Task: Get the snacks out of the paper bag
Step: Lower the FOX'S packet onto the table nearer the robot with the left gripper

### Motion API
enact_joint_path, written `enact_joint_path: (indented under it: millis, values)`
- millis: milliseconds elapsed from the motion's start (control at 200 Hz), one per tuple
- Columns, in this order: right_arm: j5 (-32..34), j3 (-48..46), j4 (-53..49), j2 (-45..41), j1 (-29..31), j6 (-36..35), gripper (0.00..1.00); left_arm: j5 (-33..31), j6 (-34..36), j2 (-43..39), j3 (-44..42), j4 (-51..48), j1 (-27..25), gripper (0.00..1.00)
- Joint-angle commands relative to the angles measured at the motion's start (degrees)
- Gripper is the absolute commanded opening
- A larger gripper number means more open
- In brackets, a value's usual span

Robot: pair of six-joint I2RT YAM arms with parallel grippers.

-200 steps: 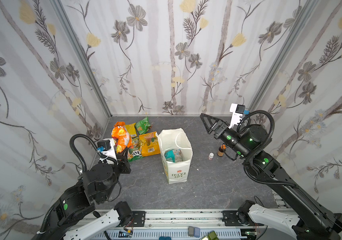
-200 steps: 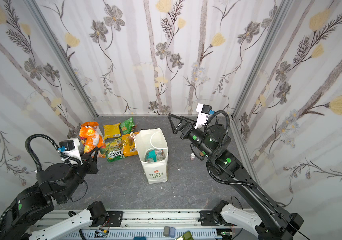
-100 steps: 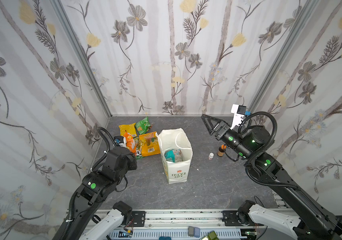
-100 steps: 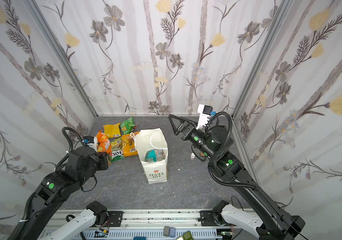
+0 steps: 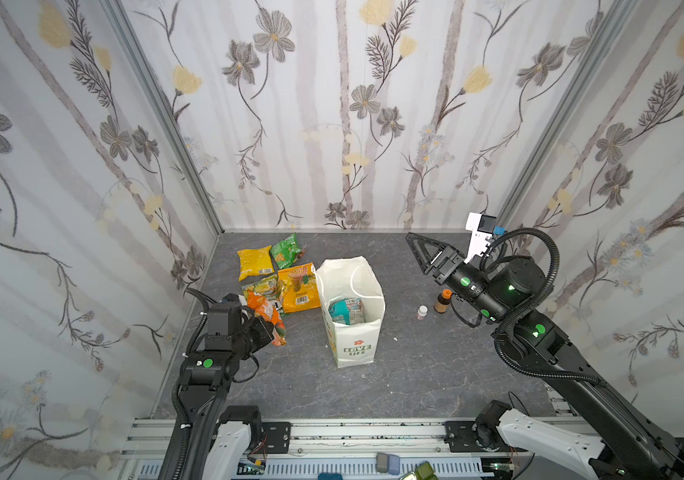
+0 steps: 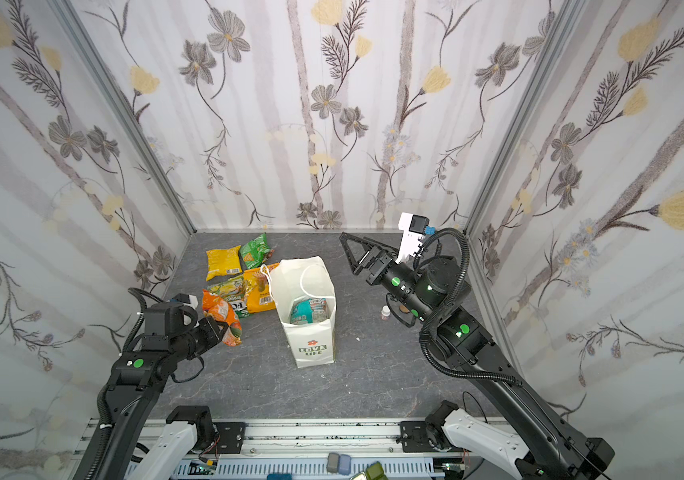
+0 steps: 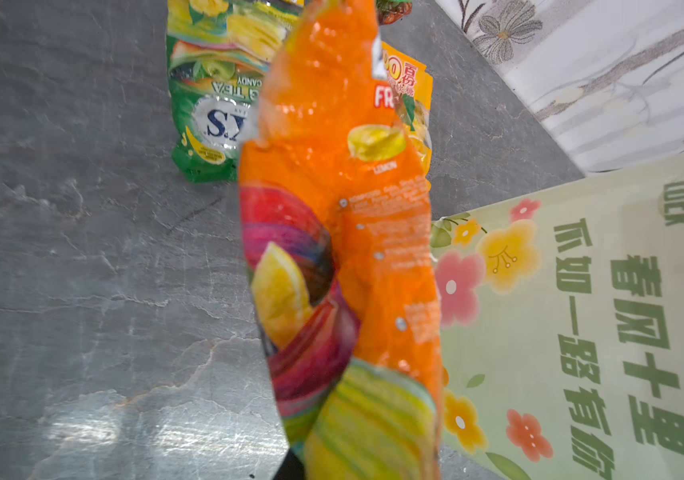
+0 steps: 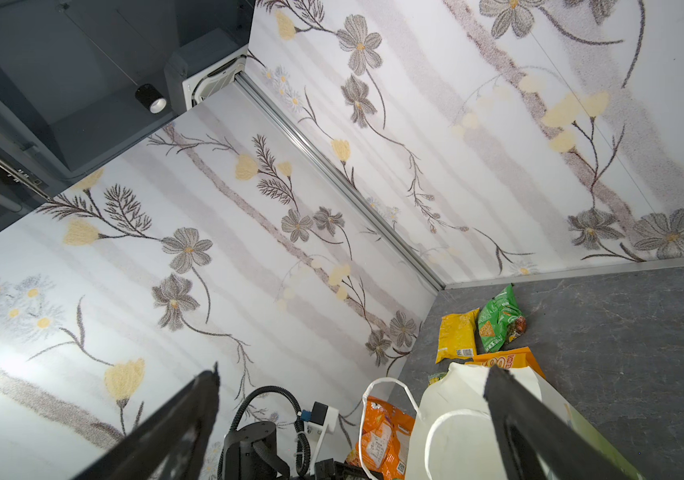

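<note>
Two tools stand in opposite states. The left tool (image 5: 270,331) is clamped on the orange-white packet (image 5: 266,312), its jaws almost together on the crinkled foil, low over the table (image 5: 415,374) and to the left of the paper bag (image 5: 352,345). Whether the packet's free end touches the table cannot be told. In the left wrist view the held packet (image 7: 340,249) fills the middle, with the bag's flowered side panel (image 7: 581,311) just beside it. The yellow-green packet (image 7: 211,104) lies flat on the table beyond. The right tool (image 5: 419,249) hangs raised behind and to the right of the bag, jaws wide apart and holding nothing. In the right wrist view its black fingers (image 8: 190,419) frame the bag's white rim and cord handles (image 8: 456,399). The bag stands upright with its mouth open, and the teal packet (image 5: 346,311) lies inside it, seen in both top views. Left of the bag, a cluster lies on the table: the yellow packet (image 5: 253,262) and the green packet (image 5: 286,250) toward the back wall. The orange packet (image 5: 300,286) lies against the bag's side, and the yellow-green packet (image 5: 263,289) is just beside it. Right of the bag, two small bottles (image 5: 442,300) stand close together under the right arm.
</note>
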Motion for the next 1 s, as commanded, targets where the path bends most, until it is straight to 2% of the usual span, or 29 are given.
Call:
enact_joint_path:
  millis: [0, 120, 290, 415, 695, 824, 994]
  values:
    - [-0.9, -0.1, 0.9, -0.2, -0.2, 0.6, 0.99, 11.7, -6.4, -1.1, -4.7, 10.9, 4.2, 0.0]
    - [-0.9, -0.2, 0.6, -0.4, -0.3, 0.5, 0.99, 16.5, -10.1, -1.4, -11.0, 17.4, 7.5, 0.0]
    - [-1.2, -0.3, 0.6, -0.4, -0.3, 0.6, 0.99, 17.3, -13.2, -1.4, -16.4, 23.1, 8.8, 0.0]
    - [-1.3, -0.4, 0.8, -0.4, -0.4, 0.9, 0.99, 15.4, -18.0, -0.7, -20.7, 26.5, 9.0, 0.0]
    - [-1.7, -0.4, 0.9, -0.2, -0.3, 1.1, 0.99, 9.4, -18.6, -1.3, -24.5, 25.5, 9.0, 0.0]
    - [-1.9, -0.5, 1.1, -0.2, -0.4, 1.4, 0.99, 4.7, -19.3, -0.8, -23.8, 21.3, 9.0, 0.19]
    - [-1.9, -0.4, 1.0, -0.4, -0.4, 1.4, 0.99, 3.2, -19.4, 4.3, -22.3, 19.8, 9.0, 0.35]
